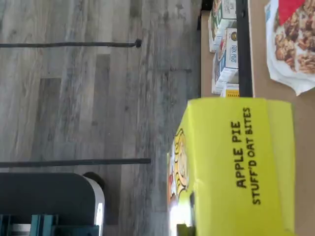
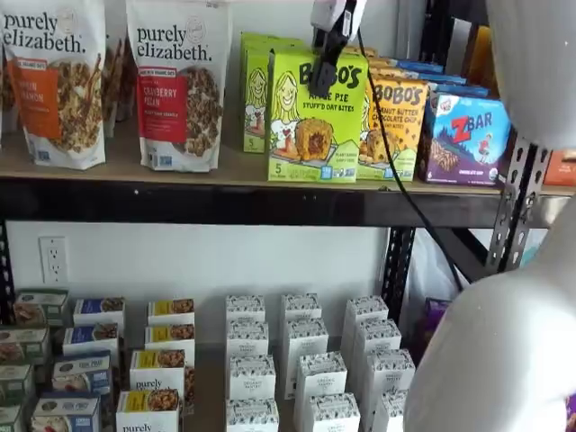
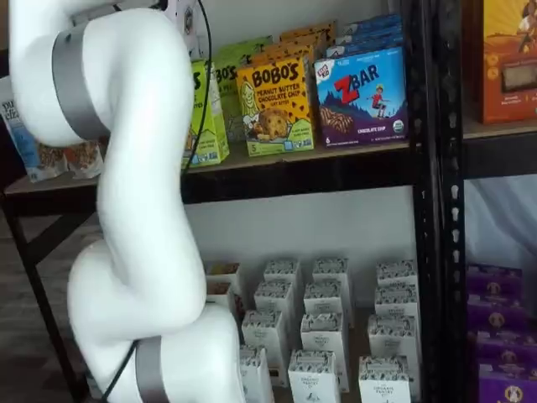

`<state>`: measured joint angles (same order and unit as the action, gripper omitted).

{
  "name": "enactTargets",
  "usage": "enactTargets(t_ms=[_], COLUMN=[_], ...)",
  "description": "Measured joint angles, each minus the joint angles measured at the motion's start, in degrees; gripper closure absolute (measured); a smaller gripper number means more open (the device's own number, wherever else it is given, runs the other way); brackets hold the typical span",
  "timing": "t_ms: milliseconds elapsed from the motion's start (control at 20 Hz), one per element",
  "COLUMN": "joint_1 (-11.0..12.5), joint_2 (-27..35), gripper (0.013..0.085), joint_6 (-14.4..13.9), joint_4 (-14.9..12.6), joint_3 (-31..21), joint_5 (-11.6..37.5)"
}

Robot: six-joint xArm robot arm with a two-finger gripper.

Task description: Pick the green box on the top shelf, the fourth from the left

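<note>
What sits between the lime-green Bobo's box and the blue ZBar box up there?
The yellow-orange Bobo's peanut butter box stands between the green box and the ZBar box on the top shelf; both shelf views show it.

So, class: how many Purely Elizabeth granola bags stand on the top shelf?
2 in a shelf view: one bag at the top shelf's left end, a cranberry bag beside it, left of the green box. More may be hidden.

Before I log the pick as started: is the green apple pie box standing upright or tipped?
Upright. The green box is held by the gripper, off the top shelf, lettering level. The gripper is at its top.
</note>
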<state>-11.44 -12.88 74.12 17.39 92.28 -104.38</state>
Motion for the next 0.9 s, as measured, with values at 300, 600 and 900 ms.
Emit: enactTargets(t_ms=[300, 600, 900], joint_1=[0.8, 1.7, 2.7], joint_2=[-3.5, -7.0, -10.6], gripper=[0.065, 0.065, 0.065], joint_6=[0.6, 1.4, 2.3], joint_4=[-0.1, 0.0, 0.3], joint_3=[-3.1, -6.7, -10.0], joint_5=[-1.6, -2.4, -3.1])
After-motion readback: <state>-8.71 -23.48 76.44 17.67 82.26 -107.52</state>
